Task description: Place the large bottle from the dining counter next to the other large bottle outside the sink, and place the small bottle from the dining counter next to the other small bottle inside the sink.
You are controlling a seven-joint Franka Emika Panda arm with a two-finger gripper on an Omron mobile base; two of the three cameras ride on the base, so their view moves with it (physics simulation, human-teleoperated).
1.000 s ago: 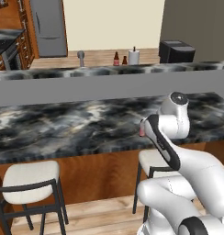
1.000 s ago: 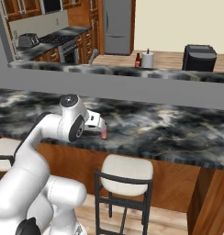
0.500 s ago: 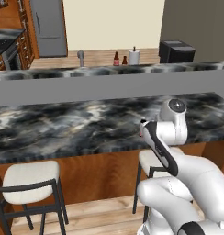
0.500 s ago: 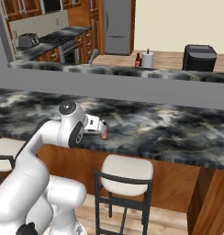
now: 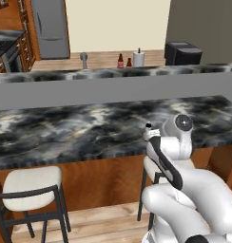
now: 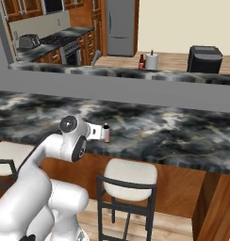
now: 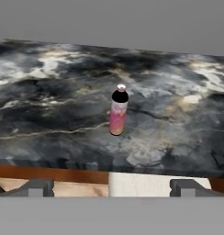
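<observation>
A: Hand view, item one: short pink bottle with black upper part and whitish cap (image 7: 118,111); upright on the long black-and-grey marbled stone dining counter (image 7: 49,114); set back a little from the counter's near edge; nothing touching it.

B: Gripper entry?

A: Two small dark finger tips (image 7: 36,187) at the bottom of the hand view, set wide apart, one to the left and one to the right; two-finger gripper (image 7: 111,188) spread, empty; short of the counter's near edge, over the cream stool seat (image 7: 146,184); pink bottle ahead of it, in line with the gap and well apart from both tips.

B: Right base view?

A: Same pink bottle (image 6: 106,133) near the counter's near edge (image 6: 150,155); white arm's hand just to its left, not touching; reddish-brown wood base (image 6: 178,193) below the stone; cream stool with dark frame (image 6: 128,176) under the overhang.

B: Left base view, far side?

A: Pink bottle's black shoulder (image 5: 148,126) just showing beyond the arm's hand; on the far marbled counter, two dark brown glass bottles with red labels (image 5: 120,61), close together; white paper towel roll (image 5: 139,58) just right of them; dark grey curved faucet (image 5: 83,59) well to their left; black boxy appliance (image 5: 183,53) further right; grey refrigerator (image 5: 50,28) at the far left.
</observation>
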